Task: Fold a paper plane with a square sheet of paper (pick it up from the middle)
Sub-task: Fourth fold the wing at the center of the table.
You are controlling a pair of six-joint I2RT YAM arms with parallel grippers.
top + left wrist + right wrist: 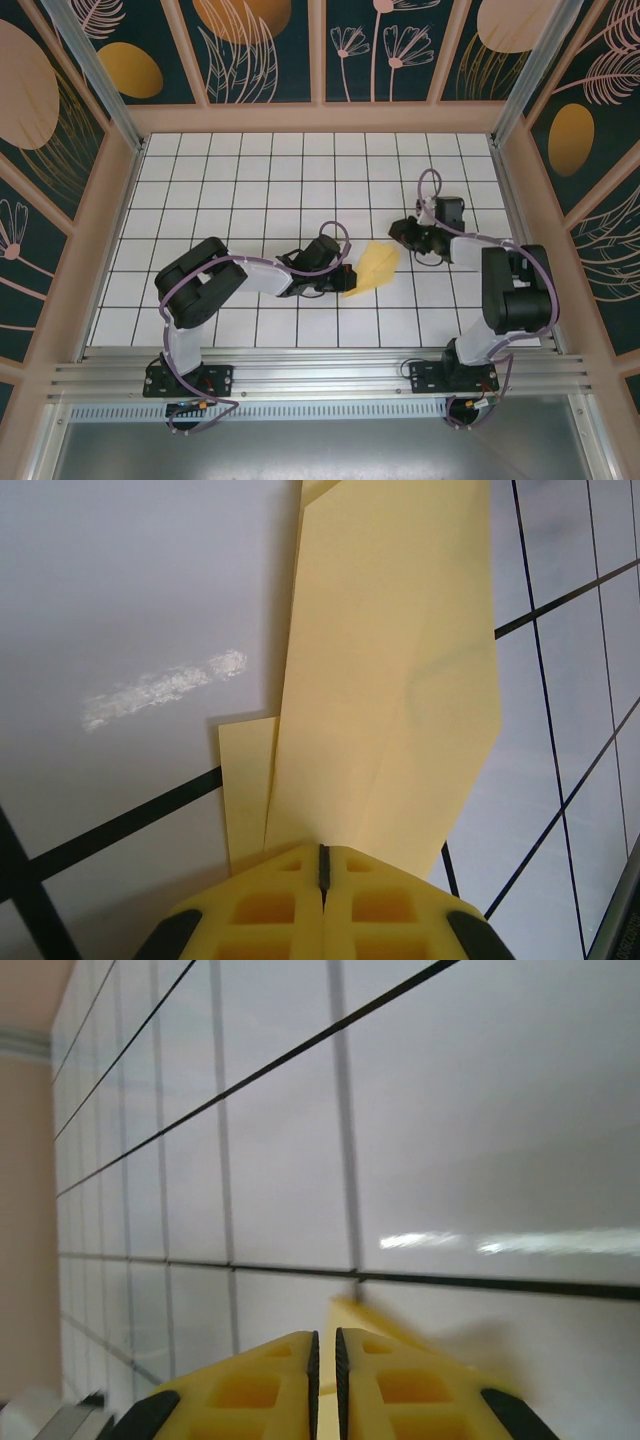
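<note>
Top view: paper plane [372,268], yellow & partly folded, sits on the white grid table [250,180] about mid-table, a bit right of centre & toward the near half, long axis running near-left to far-right. L gripper [343,278] reaches in from the left, its arm stretched low across the tiles, and meets the plane's near-left end. L wrist view: its yellow fingers [295,885] are clenched on the paper's edge, pads pressed together w/ only a dark seam btwn them, and the sheet [390,660] fans away from the tips. Several layers show, incl. a small flap [245,790] sticking out on one side & a faint crease across the top layer. A white glare shows on the tile beside it. R gripper [408,235] comes off the right arm, which rises from its base at near right, tips just beside the plane's far-right end. R wrist view: fingers [285,1360] almost together, a thin slit btwn the pads, and a yellow paper corner [350,1312] pokes out just past the tips. That corner isn't pinched yet, R gripper is still closing. Dark leaf-print wall panels [265,50] ring the table, w/ an alu rail [320,375] along the near edge.
</note>
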